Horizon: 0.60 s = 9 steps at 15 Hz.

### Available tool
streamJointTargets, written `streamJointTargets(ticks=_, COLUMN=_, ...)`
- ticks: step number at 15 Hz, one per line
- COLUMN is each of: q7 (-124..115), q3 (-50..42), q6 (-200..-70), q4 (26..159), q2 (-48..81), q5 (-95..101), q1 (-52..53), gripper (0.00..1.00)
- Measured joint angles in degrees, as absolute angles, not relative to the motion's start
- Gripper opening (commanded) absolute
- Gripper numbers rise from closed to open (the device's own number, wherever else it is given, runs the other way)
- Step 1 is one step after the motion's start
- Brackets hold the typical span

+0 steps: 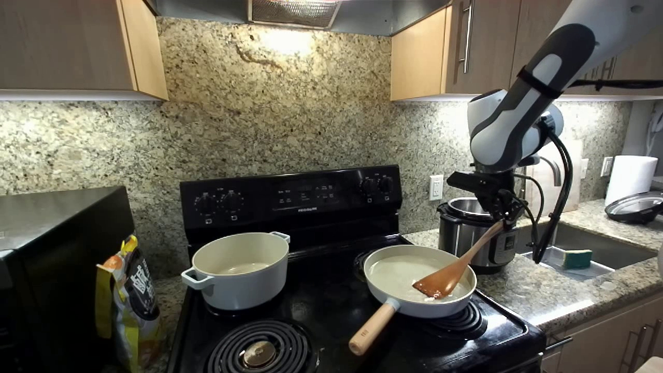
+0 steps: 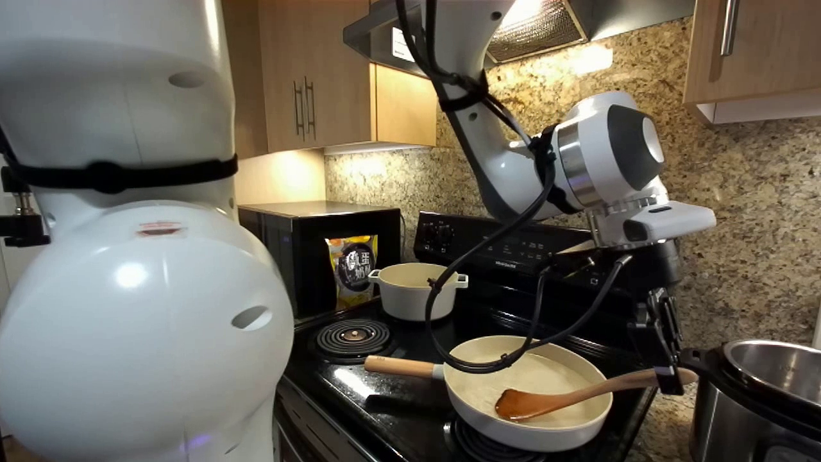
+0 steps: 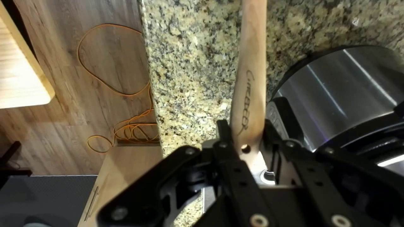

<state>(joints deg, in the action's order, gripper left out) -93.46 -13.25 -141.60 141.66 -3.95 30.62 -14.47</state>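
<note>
One claw, clamped on handle end of wooden spatula. Spatula slopes down from claw, blade inside pan; pan lower than claw, on stove. White bits beside blade. Cooker just beside claw. Counter beneath claw. Sponge on opposite side of claw from pan. Pot on stove, well apart from claw, beyond pan. Snack bag even farther from claw, beyond pot.

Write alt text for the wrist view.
A black claw grips a wooden handle near its holed end, above a speckled granite counter. A metallic cooker stands at image right; an orange cord lies on wood floor at left.
</note>
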Motion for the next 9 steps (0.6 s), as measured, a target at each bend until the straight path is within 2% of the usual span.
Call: streamJointTargets(ticks=9, q7=-93.41, q3=-13.39, q6=-141.53, q4=137.28, q2=-4.13, q5=29.79, q1=-15.31, gripper=0.11)
